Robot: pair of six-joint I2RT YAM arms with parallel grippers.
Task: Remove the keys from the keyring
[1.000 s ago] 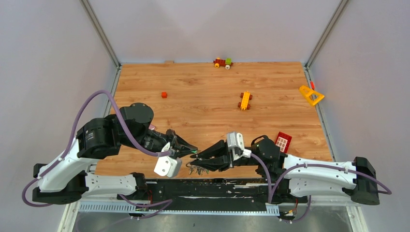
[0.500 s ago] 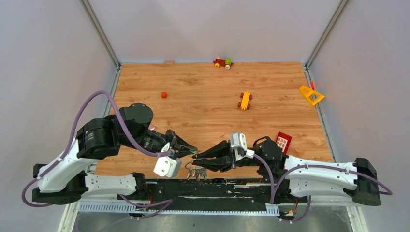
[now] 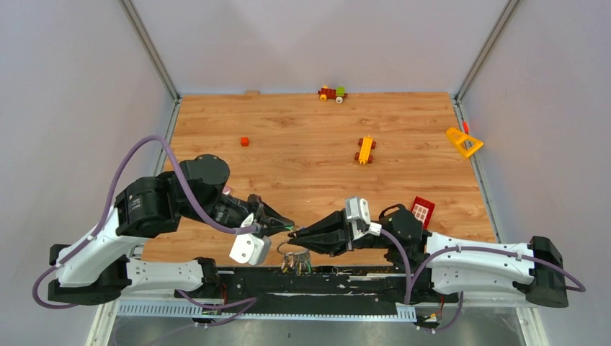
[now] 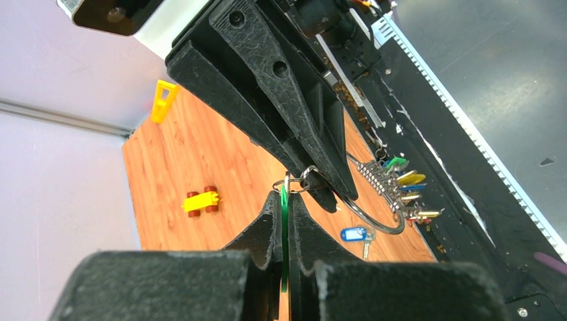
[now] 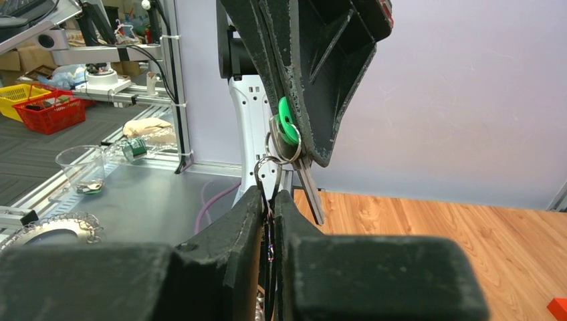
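If tugged askew — with left gripper (image 4: 285,200) clamped on the green key (image 5: 286,128), right gripper (image 5: 269,197) pinched on the small ring (image 5: 265,168) — may slip free.

My arms meet over the near edge of the bench (image 3: 302,137): left tool (image 3: 286,225) and right tool (image 3: 299,233) both pinched closed, tips almost touching.
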